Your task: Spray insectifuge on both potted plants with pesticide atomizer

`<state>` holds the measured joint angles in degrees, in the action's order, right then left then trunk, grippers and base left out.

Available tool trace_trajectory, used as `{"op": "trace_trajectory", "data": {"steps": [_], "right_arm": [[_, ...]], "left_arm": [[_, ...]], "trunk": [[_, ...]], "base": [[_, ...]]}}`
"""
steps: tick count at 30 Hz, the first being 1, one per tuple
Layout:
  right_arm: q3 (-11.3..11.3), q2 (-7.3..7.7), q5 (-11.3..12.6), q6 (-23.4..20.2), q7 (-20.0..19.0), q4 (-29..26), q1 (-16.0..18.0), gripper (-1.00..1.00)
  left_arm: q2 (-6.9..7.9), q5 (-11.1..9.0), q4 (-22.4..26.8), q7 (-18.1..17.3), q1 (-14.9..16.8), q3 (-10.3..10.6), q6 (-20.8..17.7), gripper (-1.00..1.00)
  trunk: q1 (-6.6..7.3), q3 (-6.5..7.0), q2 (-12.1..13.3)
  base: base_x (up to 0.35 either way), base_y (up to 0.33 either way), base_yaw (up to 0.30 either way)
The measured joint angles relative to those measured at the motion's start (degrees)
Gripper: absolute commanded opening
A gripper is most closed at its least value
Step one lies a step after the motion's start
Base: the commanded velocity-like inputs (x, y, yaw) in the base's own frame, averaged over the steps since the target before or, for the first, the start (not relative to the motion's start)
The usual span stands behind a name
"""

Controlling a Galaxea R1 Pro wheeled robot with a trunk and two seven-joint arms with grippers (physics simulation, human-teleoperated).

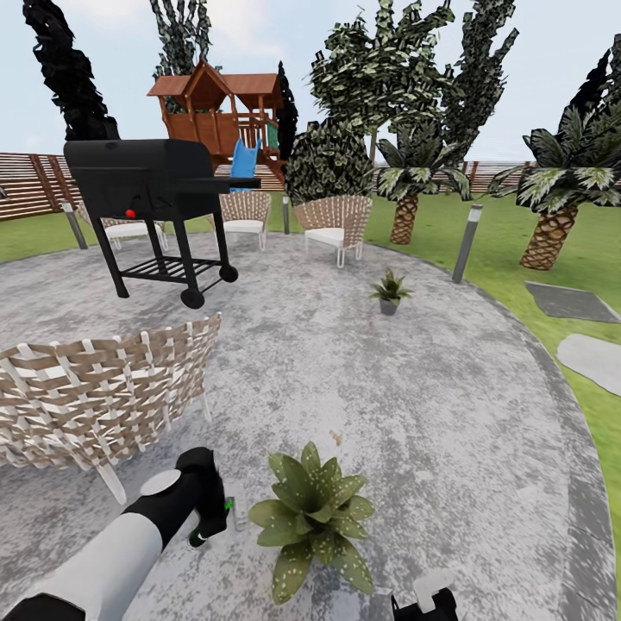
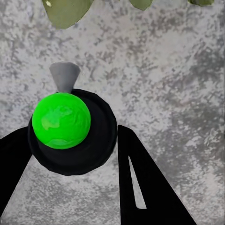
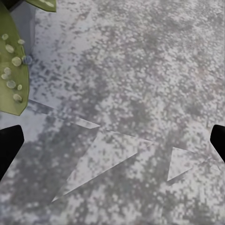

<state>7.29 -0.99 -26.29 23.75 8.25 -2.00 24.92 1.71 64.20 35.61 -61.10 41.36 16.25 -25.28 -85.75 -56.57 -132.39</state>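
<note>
Head view has the left hand point(image 1: 210, 515) low over the stone patio point(image 1: 431, 414), clamped on the pesticide atomizer point(image 1: 231, 514) with its nozzle toward the near potted plant point(image 1: 312, 516), presumably to spray it. Left wrist view shows its bright green cap point(image 2: 61, 120) and grey nozzle point(image 2: 64, 76). Pale insectifuge point(image 3: 13, 61) specks dot one leaf; the right hand point(image 3: 112, 140) hangs wide, empty.

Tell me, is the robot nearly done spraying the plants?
Not yet. Done: the left gripper holds the atomizer. In hand: the near plant, whose leaf already carries pale specks. Left: the far plant across the patio; I can't see spray on it.
</note>
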Motion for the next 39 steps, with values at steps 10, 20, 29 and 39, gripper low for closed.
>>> {"op": "trace_trajectory", "data": {"steps": [10,20,29,39], "right_arm": [[0.0,0.04,0.0,0.0,0.0,0.0,0.0,1.0],[0.0,0.12,-0.1,-0.1,0.0,0.0,0.0,1.0],[0.0,0.06,-0.1,-0.1,0.0,0.0,0.0,1.0],[0.0,0.1,-0.1,-0.1,0.0,0.0,0.0,1.0]], "left_arm": [[-1.35,0.4,0.2,-0.6,-0.3,0.1,-0.1,-1.0],[-0.39,-1.1,-0.6,10.8,-0.9,0.2,-0.3,-1.0],[-2.68,-0.9,-1.3,15.2,-1.2,0.4,-0.4,-1.0],[-2.97,-2.0,-4.6,15.2,-2.1,0.4,0.2,-1.0]], "trunk": [[0.0,0.0,0.0],[0.0,0.0,0.0],[0.0,0.0,0.0],[0.0,0.0,0.0]], "base": [[0.0,0.0,0.0],[0.0,0.0,0.0],[0.0,0.0,0.0],[0.0,0.0,0.0]]}}
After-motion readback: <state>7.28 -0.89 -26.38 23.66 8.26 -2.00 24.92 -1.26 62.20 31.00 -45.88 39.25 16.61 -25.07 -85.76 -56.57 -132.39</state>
